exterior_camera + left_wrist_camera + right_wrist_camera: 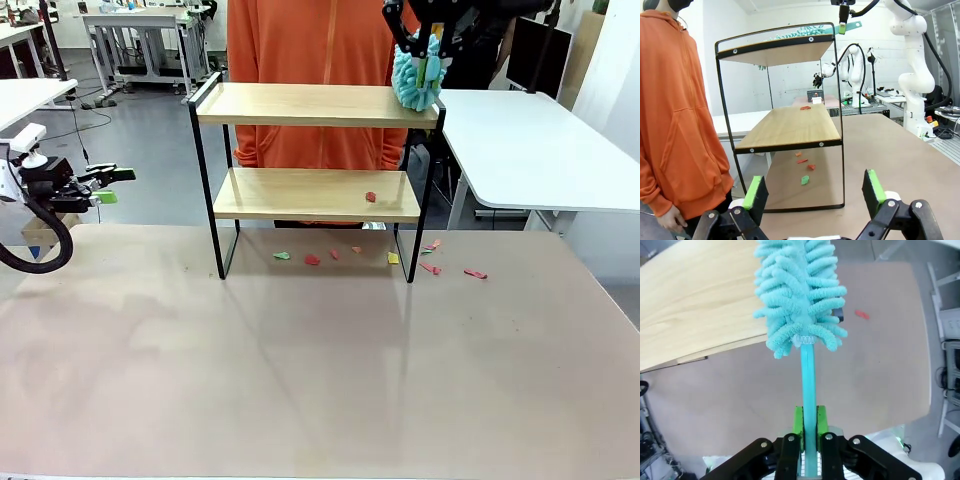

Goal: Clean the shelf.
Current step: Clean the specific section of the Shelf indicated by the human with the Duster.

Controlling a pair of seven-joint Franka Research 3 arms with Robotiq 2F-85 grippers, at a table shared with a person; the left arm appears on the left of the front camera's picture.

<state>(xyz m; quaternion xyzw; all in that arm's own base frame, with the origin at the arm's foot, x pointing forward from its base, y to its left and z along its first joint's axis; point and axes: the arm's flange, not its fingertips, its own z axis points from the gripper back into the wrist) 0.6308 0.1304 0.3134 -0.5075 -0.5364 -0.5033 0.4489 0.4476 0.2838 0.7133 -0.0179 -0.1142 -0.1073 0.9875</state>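
The shelf [310, 106] stands at the table's far middle, two light boards in a black frame. My right gripper [430, 48] hangs over its top right corner, shut on the handle of a teal fluffy duster [416, 84] whose head rests at the top board's right end. In the right wrist view the duster [800, 290] hangs past the edge of the top board [690, 305], with its thin handle clamped in the right gripper [809, 421]. A red scrap [370, 197] lies on the lower board. My left gripper [106, 186] is open, far left, off the table; its pads [756, 197] face the shelf [790, 125].
Several small red, green and yellow scraps [312, 260] lie on the table under and right of the shelf. A person in an orange hoodie [310, 40] stands right behind the shelf. A white table [540, 150] stands at the right.
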